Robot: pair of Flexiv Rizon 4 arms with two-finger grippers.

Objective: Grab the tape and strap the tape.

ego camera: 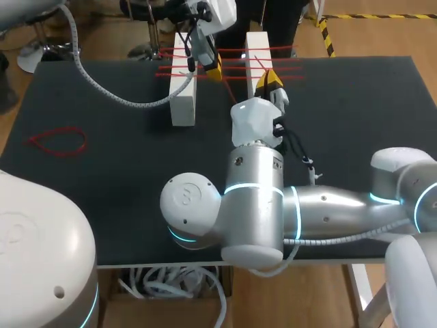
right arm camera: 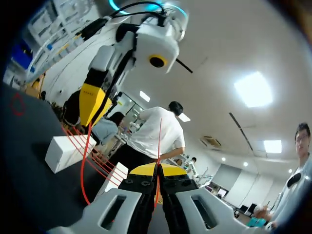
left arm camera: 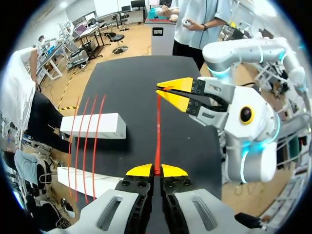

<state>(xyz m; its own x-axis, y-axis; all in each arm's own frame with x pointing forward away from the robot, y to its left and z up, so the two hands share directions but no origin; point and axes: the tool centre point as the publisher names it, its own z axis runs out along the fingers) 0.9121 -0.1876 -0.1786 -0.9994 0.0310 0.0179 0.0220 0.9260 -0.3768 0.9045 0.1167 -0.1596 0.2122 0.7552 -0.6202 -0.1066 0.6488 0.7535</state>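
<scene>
Presently, a spare red loop (ego camera: 58, 141) lay near left on the table (ego camera: 123, 205). Farther off, the right gripper (ego camera: 268, 81) was clenched on one end of the red tape (left arm camera: 158, 127) and the left gripper (left arm camera: 157, 170) on the other, the tape slack beside the white blocks (ego camera: 182, 106). Over-tension risked the tape slipping from a grip. A low pass risked snagging the strapped bands (left arm camera: 86, 146).

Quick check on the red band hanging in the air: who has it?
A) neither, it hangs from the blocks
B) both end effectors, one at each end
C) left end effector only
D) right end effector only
B: in the left wrist view the band runs from between the shut tips of the left end effector to the pinched tips of the right end effector.
</scene>
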